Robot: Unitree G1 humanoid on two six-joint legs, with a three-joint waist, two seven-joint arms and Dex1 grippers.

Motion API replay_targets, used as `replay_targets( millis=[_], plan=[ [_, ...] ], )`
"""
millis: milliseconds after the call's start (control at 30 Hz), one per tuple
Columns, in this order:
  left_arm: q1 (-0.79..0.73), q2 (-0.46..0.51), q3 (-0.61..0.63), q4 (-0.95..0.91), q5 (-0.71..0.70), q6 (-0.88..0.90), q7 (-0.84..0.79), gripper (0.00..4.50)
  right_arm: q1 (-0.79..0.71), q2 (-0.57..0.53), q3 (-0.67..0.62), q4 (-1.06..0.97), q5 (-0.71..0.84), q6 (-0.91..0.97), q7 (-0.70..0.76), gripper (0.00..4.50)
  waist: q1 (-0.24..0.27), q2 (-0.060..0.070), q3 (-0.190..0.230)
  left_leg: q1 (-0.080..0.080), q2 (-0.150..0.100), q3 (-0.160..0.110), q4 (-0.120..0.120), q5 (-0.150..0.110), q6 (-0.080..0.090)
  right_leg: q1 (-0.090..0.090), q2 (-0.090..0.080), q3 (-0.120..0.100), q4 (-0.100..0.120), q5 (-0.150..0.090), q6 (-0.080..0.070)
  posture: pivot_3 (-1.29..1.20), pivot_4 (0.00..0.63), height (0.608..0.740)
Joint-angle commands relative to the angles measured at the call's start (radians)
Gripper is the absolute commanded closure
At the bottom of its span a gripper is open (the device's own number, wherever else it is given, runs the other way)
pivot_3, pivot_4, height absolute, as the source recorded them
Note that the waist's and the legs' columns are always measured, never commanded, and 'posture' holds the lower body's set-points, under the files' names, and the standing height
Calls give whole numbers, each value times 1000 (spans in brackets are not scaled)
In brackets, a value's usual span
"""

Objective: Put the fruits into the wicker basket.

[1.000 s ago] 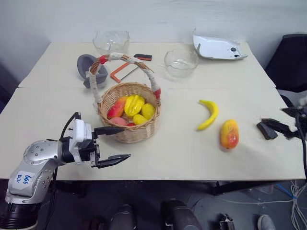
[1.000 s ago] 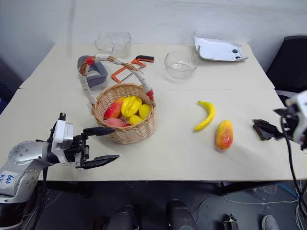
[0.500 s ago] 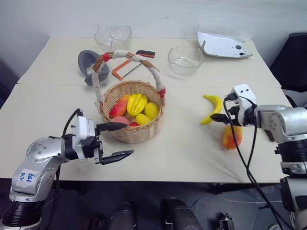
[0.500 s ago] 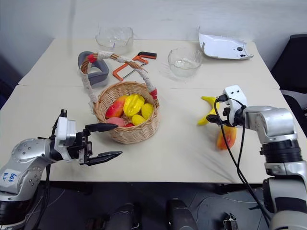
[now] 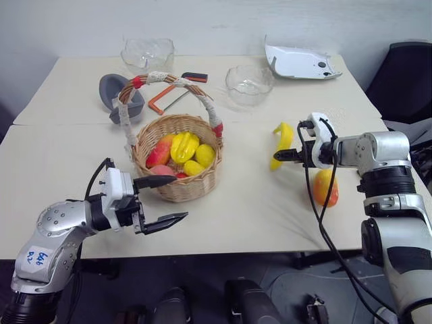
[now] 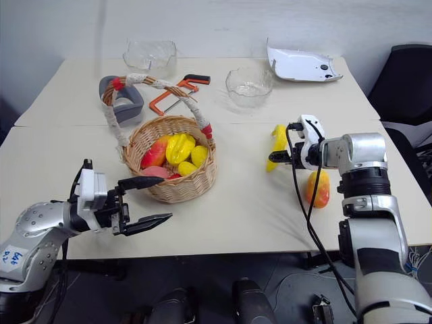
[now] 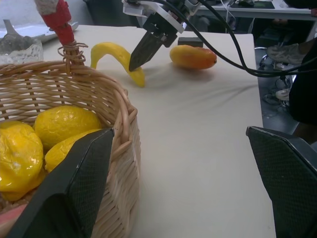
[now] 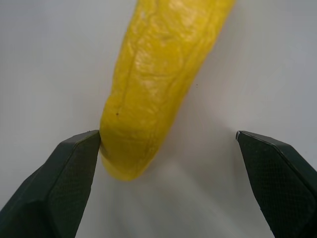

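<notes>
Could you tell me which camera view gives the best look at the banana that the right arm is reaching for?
The right wrist view: the banana lies close up, one end between the open tool's fingers. The two eye views show it partly hidden by the right gripper, on the table beside the mango. The left wrist view shows it small, beyond the basket.

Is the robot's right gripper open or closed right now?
Open: the right gripper has its black fingers spread wide around the banana tip.
</notes>
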Motion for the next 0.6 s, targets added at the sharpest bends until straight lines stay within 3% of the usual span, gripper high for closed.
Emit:
replay_targets(
  millis=[33,233,267,333,600],
  plan=[
    [-7,0,13,-44,-8,-8,10,0,-25,34,-37,67,-18,-52,-23,79,0,0,0,0,0,0,1,0,0,0,0,0,0,0,0,0,150,740],
    [-21,-4,8,-32,-3,-13,17,0,-38,104,-24,119,-56,-226,1,79,-5,0,0,-1,0,0,2,0,1,0,0,0,0,1,1,0,150,740],
    [-23,-5,6,-30,-3,-12,18,0,-29,112,-13,115,-66,-263,20,249,-5,0,0,-1,0,0,2,0,1,0,0,0,0,1,1,0,150,740],
    [-25,-6,5,-29,-4,-11,19,0,-11,117,19,107,-89,-308,62,683,-5,0,0,-1,0,0,2,0,1,-1,0,0,1,1,1,0,150,740],
    [-24,5,12,-20,-5,-7,11,0,31,92,143,67,-203,-510,223,3283,-3,0,0,-2,0,1,2,0,0,-1,0,0,0,1,1,0,150,740]
  ],
)
